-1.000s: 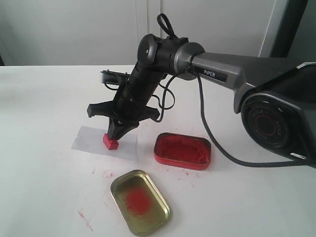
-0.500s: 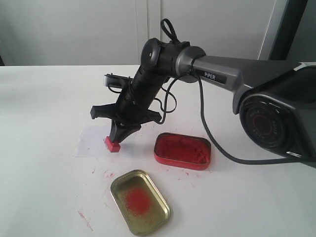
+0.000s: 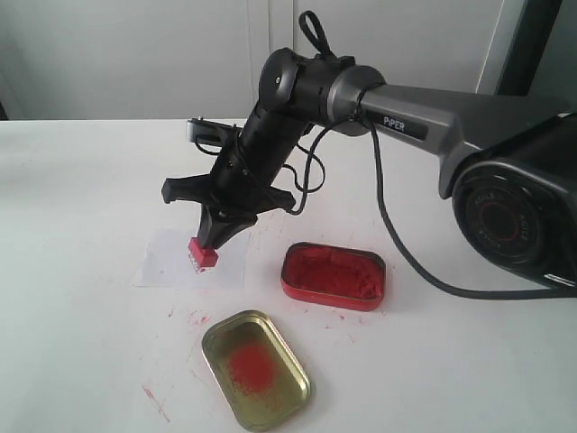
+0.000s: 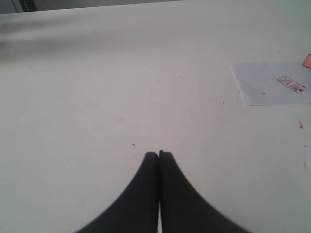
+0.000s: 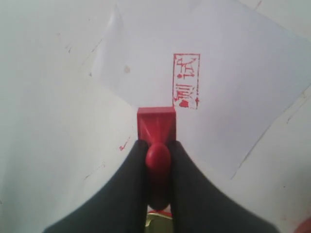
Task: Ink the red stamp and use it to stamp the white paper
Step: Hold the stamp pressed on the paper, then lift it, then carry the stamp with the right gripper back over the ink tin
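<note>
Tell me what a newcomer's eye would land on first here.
The right gripper draws the eye first, clamped on the red stamp over the white paper, left of centre in the exterior view. Beside the stamp, the right wrist view shows a red printed mark on that paper. To the paper's right in the exterior view sits an open red tin of red paste, with a red-stained gold lid nearer the camera.
</note>
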Robot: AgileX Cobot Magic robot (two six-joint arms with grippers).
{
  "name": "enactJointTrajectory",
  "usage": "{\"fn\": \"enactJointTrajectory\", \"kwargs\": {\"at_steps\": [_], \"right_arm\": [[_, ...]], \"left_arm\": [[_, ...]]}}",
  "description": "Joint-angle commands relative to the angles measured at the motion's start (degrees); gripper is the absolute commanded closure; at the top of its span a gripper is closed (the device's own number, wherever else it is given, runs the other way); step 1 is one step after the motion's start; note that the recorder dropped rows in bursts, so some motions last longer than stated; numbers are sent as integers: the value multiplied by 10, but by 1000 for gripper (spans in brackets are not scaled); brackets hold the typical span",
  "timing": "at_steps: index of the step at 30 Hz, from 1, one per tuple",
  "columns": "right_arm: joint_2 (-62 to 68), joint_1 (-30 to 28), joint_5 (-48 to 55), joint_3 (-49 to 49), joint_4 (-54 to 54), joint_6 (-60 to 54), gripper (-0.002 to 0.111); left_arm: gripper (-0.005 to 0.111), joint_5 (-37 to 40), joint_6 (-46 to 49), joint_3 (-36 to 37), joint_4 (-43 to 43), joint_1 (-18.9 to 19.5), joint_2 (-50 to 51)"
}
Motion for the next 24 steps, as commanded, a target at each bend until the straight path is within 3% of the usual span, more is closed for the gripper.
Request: {"fn": "enactJointTrajectory", "kwargs": {"at_steps": [1, 12, 24], "right_arm": [[-10, -13, 28, 1, 1, -11, 108], [-36, -23, 53, 10, 1, -25, 108], [-162, -74, -42, 221, 15, -65, 108]], "left_arm": [[107, -1, 0, 2, -3, 1, -3], [107, -1, 0, 2, -3, 1, -3], [107, -1, 0, 2, -3, 1, -3]]}}
